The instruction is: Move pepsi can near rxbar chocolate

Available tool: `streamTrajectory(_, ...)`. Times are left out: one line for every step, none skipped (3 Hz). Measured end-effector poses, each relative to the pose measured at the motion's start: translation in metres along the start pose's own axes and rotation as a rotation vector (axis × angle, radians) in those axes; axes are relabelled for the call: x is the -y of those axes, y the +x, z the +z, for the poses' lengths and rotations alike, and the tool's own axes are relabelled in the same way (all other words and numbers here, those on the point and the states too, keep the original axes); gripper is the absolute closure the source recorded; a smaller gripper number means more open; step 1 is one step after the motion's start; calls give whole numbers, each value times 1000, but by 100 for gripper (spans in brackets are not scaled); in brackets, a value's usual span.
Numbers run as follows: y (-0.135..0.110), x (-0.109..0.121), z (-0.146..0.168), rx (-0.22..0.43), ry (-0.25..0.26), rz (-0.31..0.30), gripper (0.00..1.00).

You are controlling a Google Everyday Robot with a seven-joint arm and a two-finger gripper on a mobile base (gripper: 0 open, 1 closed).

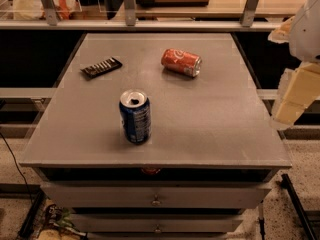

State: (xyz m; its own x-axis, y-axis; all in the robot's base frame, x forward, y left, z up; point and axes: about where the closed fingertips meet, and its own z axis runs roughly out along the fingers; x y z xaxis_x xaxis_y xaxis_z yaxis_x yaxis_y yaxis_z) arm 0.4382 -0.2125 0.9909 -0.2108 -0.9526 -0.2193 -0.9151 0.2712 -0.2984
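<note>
The pepsi can point(135, 116) is blue with a silver opened top and stands upright near the front middle of the grey table point(215, 129). The rxbar chocolate point(101, 67) is a dark flat bar with pale lettering and lies at the table's back left. My gripper point(292, 101) shows as pale cream parts at the right edge of the camera view, off the table's right side. It is far to the right of the can and touches nothing.
A red-orange soda can point(181, 62) lies on its side at the back middle right of the table. A railing with metal posts point(129, 6) runs behind the table. Drawers point(156, 196) sit under the front edge.
</note>
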Motion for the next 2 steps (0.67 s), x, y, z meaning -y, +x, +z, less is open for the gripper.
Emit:
streamTrajectory(0, 0, 0, 0, 0, 0, 0)
streamTrajectory(-6, 2, 10, 77, -36, 4, 0)
